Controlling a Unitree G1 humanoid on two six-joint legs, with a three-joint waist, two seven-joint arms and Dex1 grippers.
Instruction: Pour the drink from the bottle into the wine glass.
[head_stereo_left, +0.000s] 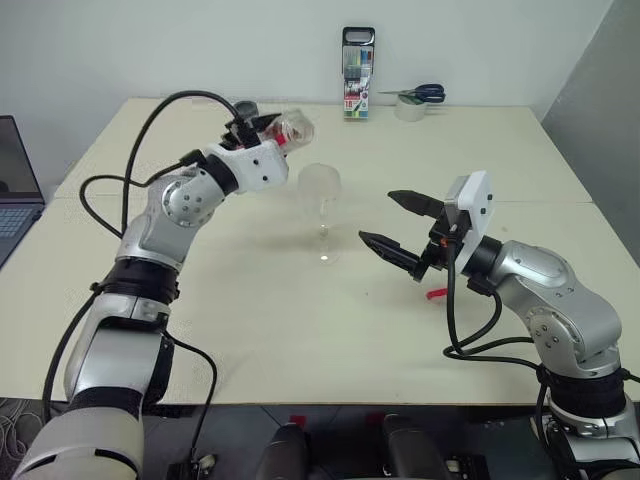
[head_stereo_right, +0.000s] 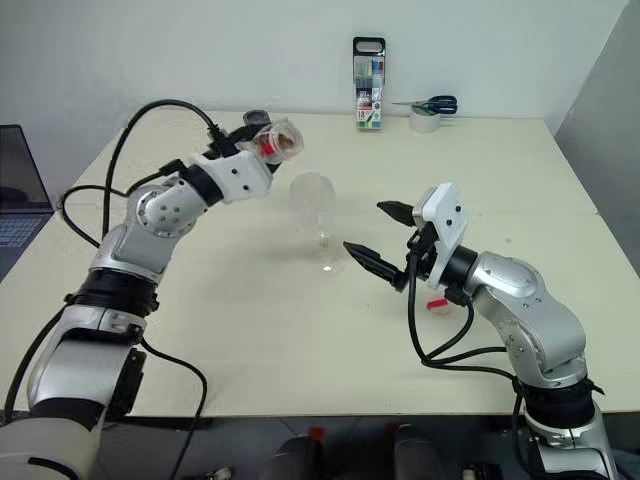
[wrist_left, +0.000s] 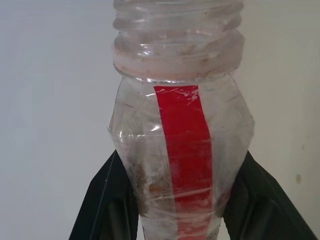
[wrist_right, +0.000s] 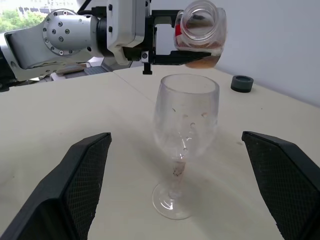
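Your left gripper (head_stereo_left: 268, 128) clamped the bottle (head_stereo_left: 290, 128) | tipped near level, mouth beside and above the wine glass (head_stereo_left: 322, 205) rim | your right gripper (head_stereo_left: 402, 228) gaped empty nearby.

Likely office: laptop (head_stereo_left: 15, 185), marker pack (head_stereo_left: 357, 73), scissors (head_stereo_left: 420, 94), tape roll (head_stereo_left: 409, 109).

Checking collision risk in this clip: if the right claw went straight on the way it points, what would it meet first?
Most likely the wine glass, which stands upright between the open fingers of the right claw in its wrist view. It looks like the bowl or stem; depth is uncertain.
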